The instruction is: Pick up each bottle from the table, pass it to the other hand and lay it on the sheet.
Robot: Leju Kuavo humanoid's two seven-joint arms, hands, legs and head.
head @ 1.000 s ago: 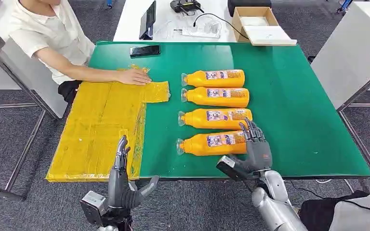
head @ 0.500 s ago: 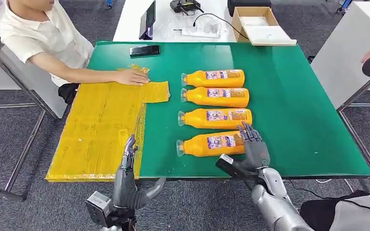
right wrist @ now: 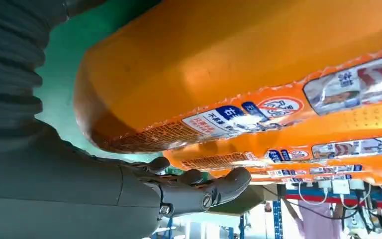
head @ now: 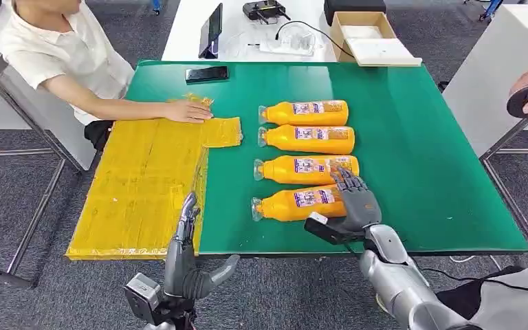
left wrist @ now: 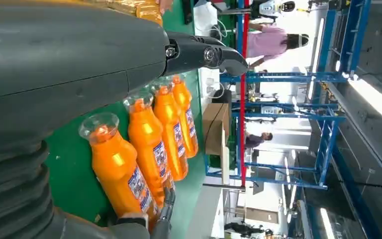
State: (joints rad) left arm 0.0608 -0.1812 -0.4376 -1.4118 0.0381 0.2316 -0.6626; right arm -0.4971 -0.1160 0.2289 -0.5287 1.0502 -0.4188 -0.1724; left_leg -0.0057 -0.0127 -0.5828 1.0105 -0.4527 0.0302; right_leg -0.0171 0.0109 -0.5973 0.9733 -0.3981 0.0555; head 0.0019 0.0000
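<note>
Four orange bottles lie side by side on the green table (head: 419, 151), caps toward the yellow sheet (head: 144, 179). My right hand (head: 355, 204) is at the base end of the nearest bottle (head: 292, 204), fingers spread over that end without closing on it. In the right wrist view the nearest bottle (right wrist: 238, 74) looms close, with my fingers (right wrist: 204, 191) apart beside its base. My left hand (head: 185, 251) is raised open in front of the table's front edge, near the sheet's front corner. The left wrist view looks along the bottle row (left wrist: 144, 144).
A person sits at the far left with a hand (head: 189, 110) resting on the sheet's far end. A phone (head: 206, 72) lies at the table's back edge. Another person's hand holds a round object (head: 526, 100) at the right edge. A cardboard box (head: 368, 34) stands behind.
My right hand has come down over the nearest bottle's base end. My left hand has kept its height and drifted right. The round object at the right edge has come further into view.
</note>
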